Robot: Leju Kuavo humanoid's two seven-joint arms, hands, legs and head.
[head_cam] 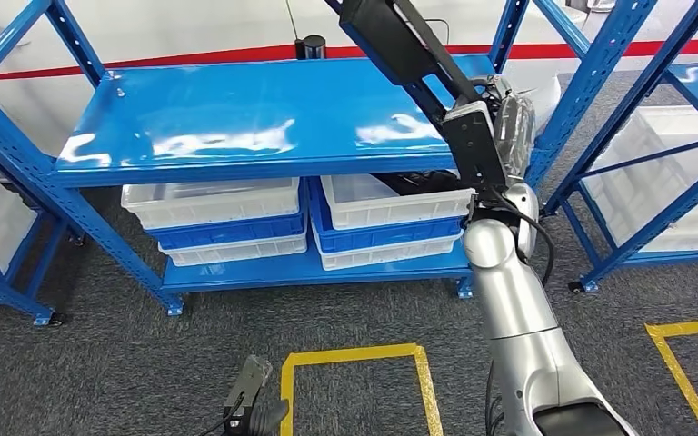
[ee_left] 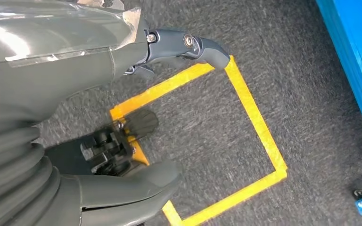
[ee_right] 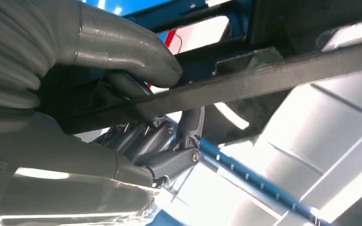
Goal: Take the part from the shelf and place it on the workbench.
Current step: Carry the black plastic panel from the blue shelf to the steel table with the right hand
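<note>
Grey carpet floor (head_cam: pixel 127 363) underfoot. Yellow tape square (head_cam: pixel 354 356) marked on it, cut off by the near edge of the head view; a second yellow tape outline (head_cam: pixel 682 331) off to the right. Red line (head_cam: pixel 191 60) runs across the pale floor beyond the blue rack.

Lower level of the rack: two stacks of bins side by side, touching. Left stack, white bin (head_cam: pixel 211 202) on a blue bin (head_cam: pixel 227 232) on another white one. Right stack, white bin (head_cam: pixel 395 202) on top, blue bin (head_cam: pixel 382 236) beneath, white at the bottom. Small dark round object (head_cam: pixel 310 45) stands on the floor behind the rack. Neighbouring rack at right holds large white bins (head_cam: pixel 673 182).
</note>
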